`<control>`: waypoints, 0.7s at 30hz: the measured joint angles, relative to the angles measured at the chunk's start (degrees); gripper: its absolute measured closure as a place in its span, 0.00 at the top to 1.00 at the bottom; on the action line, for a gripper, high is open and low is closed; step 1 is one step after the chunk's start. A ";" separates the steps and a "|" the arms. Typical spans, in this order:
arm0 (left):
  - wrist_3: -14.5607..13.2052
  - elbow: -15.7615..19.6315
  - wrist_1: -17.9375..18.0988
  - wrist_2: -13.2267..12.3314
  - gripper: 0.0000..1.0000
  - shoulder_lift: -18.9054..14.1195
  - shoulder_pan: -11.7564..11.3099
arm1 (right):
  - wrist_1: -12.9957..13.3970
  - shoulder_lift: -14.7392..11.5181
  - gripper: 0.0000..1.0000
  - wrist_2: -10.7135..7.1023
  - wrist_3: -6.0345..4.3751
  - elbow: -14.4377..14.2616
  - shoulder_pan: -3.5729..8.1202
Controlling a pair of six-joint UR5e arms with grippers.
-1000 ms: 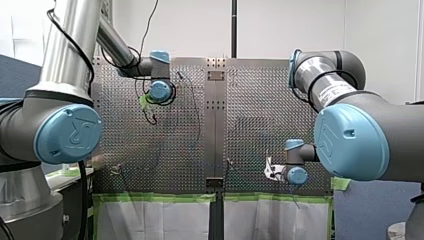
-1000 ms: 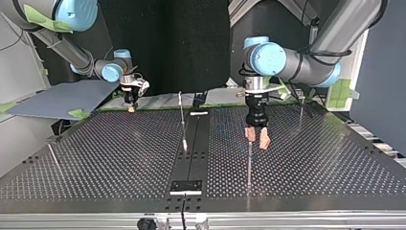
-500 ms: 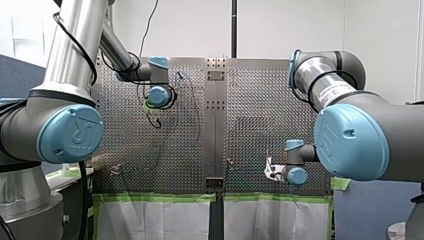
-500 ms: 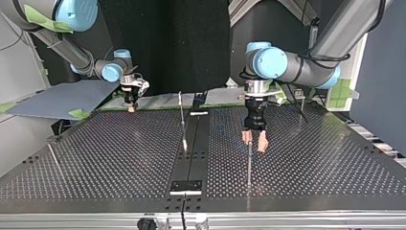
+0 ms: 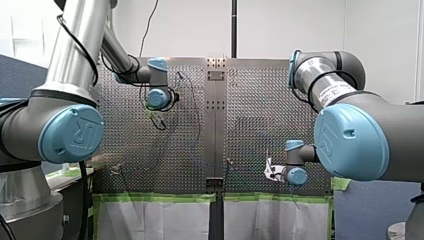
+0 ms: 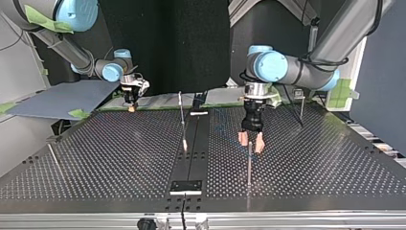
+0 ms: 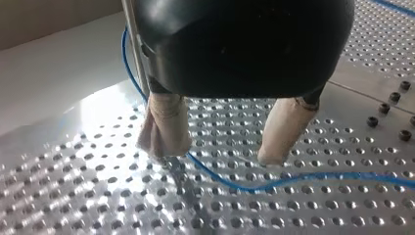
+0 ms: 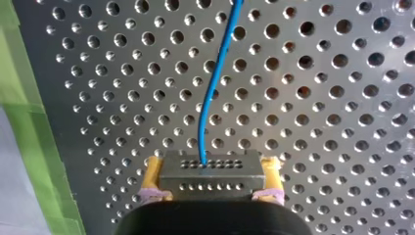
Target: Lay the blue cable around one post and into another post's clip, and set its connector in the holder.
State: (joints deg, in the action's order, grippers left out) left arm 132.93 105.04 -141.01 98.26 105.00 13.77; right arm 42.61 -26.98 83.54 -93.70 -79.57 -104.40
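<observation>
The blue cable [image 7: 254,187] lies on the perforated plate and curves under my left gripper [image 7: 220,152]. That gripper stands open just above it, its beige-padded fingers [image 7: 164,127] either side of the cable. A thin metal post [image 7: 133,44] rises right beside one finger. In the top view this gripper [image 6: 251,143] hangs just behind a post [image 6: 249,163]. My right gripper [image 8: 211,165] is shut with its yellow pads on the grey connector [image 8: 215,177]; the cable [image 8: 218,73] leads ahead out of it. It sits low at the table's edge [image 6: 130,106].
More thin posts stand on the plate: one by the dark centre strip [image 6: 181,112], one at the top view's right [image 6: 301,108] and one at its left [image 6: 52,155]. A small block [image 6: 186,186] sits on the strip near the camera. Green tape [image 8: 29,122] lines the edge.
My left gripper has moved a little toward the top view's left and nearer the post, staying open. My right gripper has stayed still with the connector.
</observation>
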 joint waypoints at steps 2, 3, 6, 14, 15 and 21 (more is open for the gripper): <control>0.94 -0.56 0.12 -0.01 0.99 0.86 -0.02 | 0.02 0.01 0.00 -0.02 -0.01 0.00 -0.03; 1.33 -0.81 0.14 -0.01 0.99 1.23 -0.01 | 0.02 0.01 0.00 -0.02 -0.01 -0.01 -0.03; 2.63 -1.67 0.15 0.10 0.99 2.50 0.05 | 0.06 0.02 0.00 -0.03 -0.01 -0.02 -0.04; 4.67 -3.30 -0.45 1.96 0.99 4.76 -0.69 | 0.05 0.11 0.00 -0.04 0.07 -0.03 -0.04; 4.69 -3.39 -0.54 2.25 0.99 4.81 -0.84 | 0.03 0.11 0.00 -0.04 0.07 -0.03 -0.04; 4.66 -4.00 -1.10 2.51 0.99 4.87 -1.37 | -0.05 0.19 0.00 -0.03 0.09 -0.03 -0.05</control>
State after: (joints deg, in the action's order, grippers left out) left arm 137.59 101.04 -142.10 100.77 109.87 12.40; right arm 42.56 -26.79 83.51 -93.61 -79.59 -104.45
